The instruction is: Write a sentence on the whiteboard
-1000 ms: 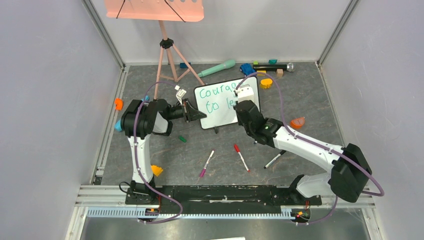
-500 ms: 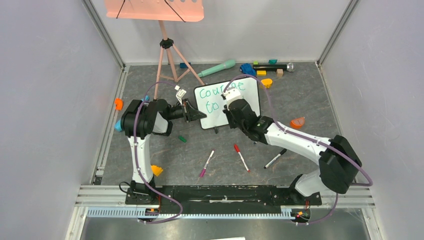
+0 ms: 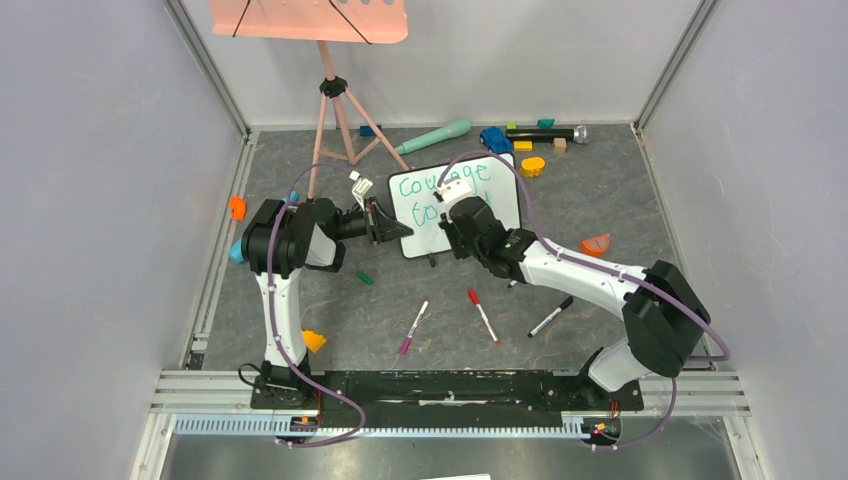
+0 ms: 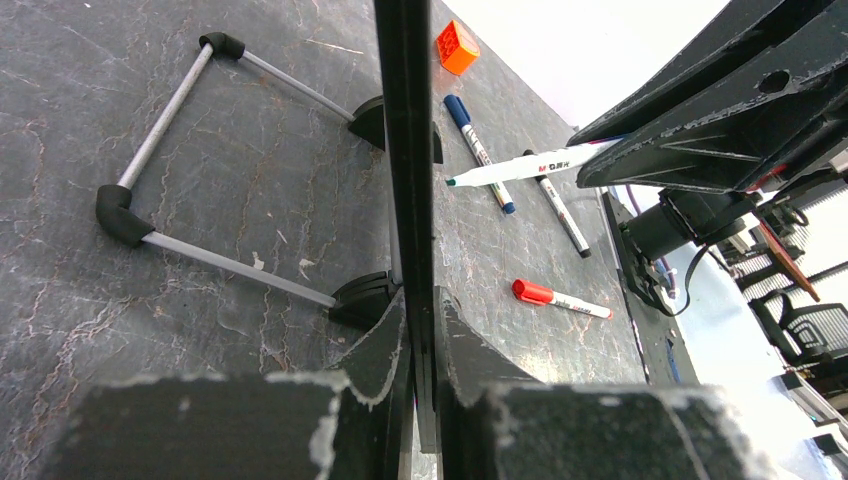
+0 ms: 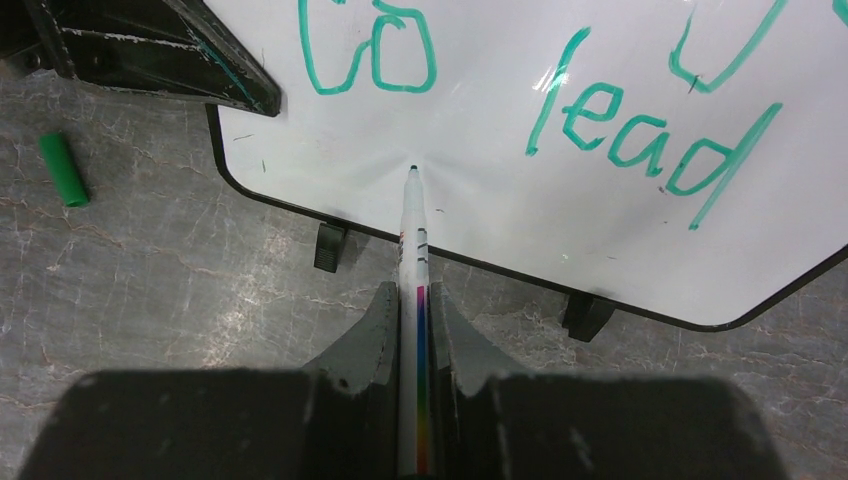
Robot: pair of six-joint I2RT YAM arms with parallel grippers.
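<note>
- Top external view: whiteboard (image 3: 415,237) upright near the middle of the table (image 3: 330,290)
- Left jaws clamped on the whiteboard's left edge, shown edge-on between them in the left wrist view
- Right jaws closed on a marker (image 5: 412,250), tip at the whiteboard's face just below "to"; touching or not, cannot tell
- Sentence (image 5: 610,130) in teal: "to lead" plain in the right wrist view, lower line partly hidden from above
- Two black feet (image 5: 328,247) on the table under the lower rim
- Green cap (image 5: 62,170) on the table, left of the whiteboard
- Red pen (image 3: 484,317), pink pen (image 3: 414,327) and black pen (image 3: 551,318) lying nearer the bases, well apart from the whiteboard
</note>
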